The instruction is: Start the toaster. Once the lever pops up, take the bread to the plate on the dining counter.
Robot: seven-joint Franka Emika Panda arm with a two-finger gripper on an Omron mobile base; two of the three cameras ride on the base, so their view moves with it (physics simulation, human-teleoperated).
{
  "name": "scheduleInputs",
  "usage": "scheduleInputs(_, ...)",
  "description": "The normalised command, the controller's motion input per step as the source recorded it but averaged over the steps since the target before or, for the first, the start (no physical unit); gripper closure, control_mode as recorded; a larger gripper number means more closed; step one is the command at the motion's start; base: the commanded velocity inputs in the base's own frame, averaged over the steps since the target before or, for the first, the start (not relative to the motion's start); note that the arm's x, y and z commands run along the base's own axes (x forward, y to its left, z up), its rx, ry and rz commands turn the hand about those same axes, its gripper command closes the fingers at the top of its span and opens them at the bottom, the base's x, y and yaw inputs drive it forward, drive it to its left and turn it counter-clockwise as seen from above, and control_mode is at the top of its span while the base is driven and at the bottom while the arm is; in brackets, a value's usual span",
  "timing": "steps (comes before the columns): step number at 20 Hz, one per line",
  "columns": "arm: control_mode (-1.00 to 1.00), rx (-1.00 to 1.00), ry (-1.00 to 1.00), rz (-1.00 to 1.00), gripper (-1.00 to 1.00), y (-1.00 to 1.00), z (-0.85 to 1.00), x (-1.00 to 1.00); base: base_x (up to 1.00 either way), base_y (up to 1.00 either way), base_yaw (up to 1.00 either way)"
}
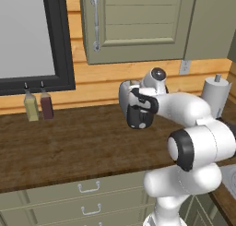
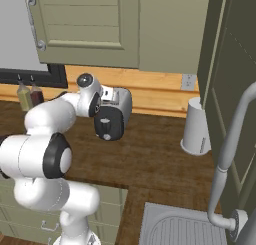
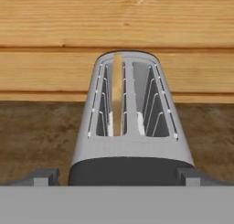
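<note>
Toaster (image 3: 131, 141) with bread (image 3: 117, 95) inside

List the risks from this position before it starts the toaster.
The open tool straddles the toaster's black end from above, so pushing down may catch the housing rather than the lever. The round knob sits on that same panel and could get pressed instead. The bread stands in one slot, so a hard shove might shift the toaster.

Silver-grey toaster (image 3: 130, 127) upright on dark wood worktop near the wall, black end panel facing outward, tan bread (image 3: 117, 93) standing in left slot
</note>
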Motion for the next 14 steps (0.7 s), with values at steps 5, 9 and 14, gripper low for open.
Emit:
scheduleInputs(5, -1.00, 0.00, 0.00, 0.00, -1.00, 0.00, -0.08, 0.35, 0.00, 0.00, 0.00)
scheduleInputs(9, -1.00, 0.00, 0.00, 0.00, -1.00, 0.00, -0.14, 0.35, 0.00, 0.00, 0.00)
scheduleInputs(14, -1.00, 0.00, 0.00, 0.00, -1.00, 0.00, -0.14, 0.25, 0.00, 0.00, 0.00)
